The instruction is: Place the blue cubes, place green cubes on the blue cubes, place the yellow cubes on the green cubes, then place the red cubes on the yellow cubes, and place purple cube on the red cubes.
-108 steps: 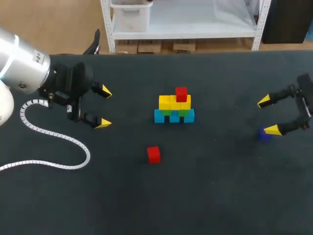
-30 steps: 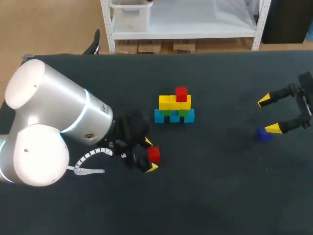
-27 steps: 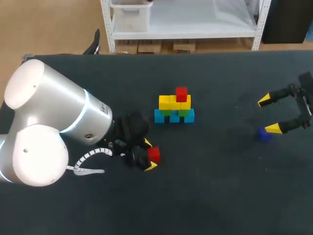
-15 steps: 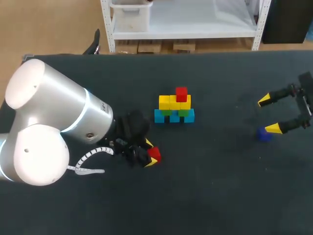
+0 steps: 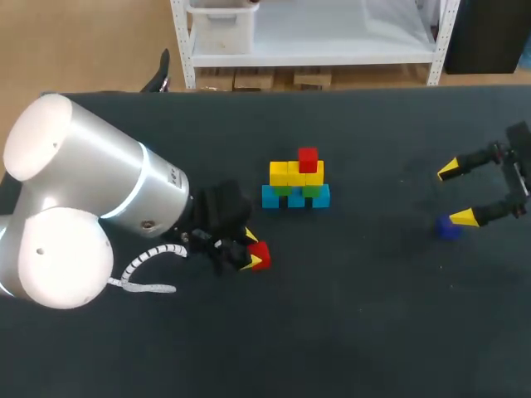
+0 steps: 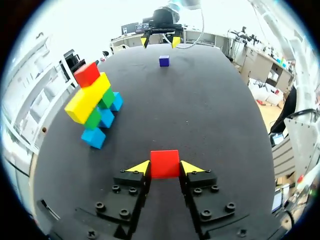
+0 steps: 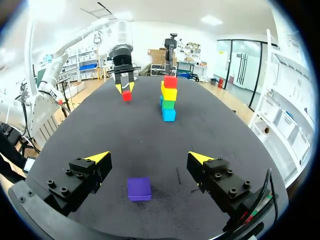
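A loose red cube (image 5: pixel 260 255) (image 6: pixel 165 163) sits between the yellow tips of my left gripper (image 5: pixel 251 251) (image 6: pixel 166 167), and both fingers press its sides, low at the table left of centre. The stack (image 5: pixel 296 184) (image 6: pixel 95 105) stands mid-table: blue cubes (image 5: pixel 296 197) at the base, green cubes (image 5: pixel 299 190) above, a yellow row (image 5: pixel 296 172), and one red cube (image 5: pixel 308 158) on top. My right gripper (image 5: pixel 456 194) (image 7: pixel 150 159) is open at the far right, with the purple cube (image 5: pixel 449 230) (image 7: pixel 139 188) on the table just under and between its fingers, untouched.
My left arm's large silver body (image 5: pixel 91 224) and its coiled cable (image 5: pixel 141 269) cover the table's left part. Dark table (image 5: pixel 357 332) runs bare in front of the stack and between the stack and the right gripper.
My left gripper came in from the left to the loose red cube, then its fingers narrowed onto the cube's sides. The cube shifted slightly. The right arm stayed still.
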Controlling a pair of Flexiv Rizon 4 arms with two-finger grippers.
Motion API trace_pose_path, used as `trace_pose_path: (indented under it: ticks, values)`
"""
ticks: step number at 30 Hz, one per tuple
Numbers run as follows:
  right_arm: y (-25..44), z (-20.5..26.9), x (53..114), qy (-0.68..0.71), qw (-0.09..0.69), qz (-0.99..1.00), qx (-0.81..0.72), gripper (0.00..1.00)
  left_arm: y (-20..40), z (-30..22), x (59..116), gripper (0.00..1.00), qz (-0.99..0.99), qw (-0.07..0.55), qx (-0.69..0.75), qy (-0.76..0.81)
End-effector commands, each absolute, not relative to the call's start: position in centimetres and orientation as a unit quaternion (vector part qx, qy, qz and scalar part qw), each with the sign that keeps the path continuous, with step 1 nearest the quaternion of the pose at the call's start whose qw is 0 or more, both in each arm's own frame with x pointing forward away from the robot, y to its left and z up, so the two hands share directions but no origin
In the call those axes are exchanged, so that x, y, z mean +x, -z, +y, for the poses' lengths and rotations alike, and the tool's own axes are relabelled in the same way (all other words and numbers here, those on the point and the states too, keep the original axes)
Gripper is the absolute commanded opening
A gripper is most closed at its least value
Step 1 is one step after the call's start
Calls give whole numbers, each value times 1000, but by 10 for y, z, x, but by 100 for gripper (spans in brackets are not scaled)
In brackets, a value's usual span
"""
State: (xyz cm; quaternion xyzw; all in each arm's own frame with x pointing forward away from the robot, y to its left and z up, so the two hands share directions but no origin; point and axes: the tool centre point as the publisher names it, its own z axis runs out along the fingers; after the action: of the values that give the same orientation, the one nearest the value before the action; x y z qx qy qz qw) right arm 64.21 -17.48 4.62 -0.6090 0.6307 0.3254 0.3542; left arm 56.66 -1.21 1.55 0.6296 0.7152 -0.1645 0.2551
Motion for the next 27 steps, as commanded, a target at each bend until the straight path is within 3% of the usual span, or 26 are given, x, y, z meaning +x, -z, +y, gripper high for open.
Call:
trace_pose_path:
  ticks: [1,7,16,27]
  values:
    - [-46,-175,642,-326,355,630,-609,100,-34,-4,576,0,687,235,663,182]
    - [-46,-175,642,-326,355,630,-609,100,-62,9,587,0,666,219,688,188]
    - [-46,-175,642,-326,355,630,-609,100,-108,19,618,0,659,243,686,192]
    - [-46,-175,642,-326,355,630,-609,100,-126,11,651,0,628,240,715,195]
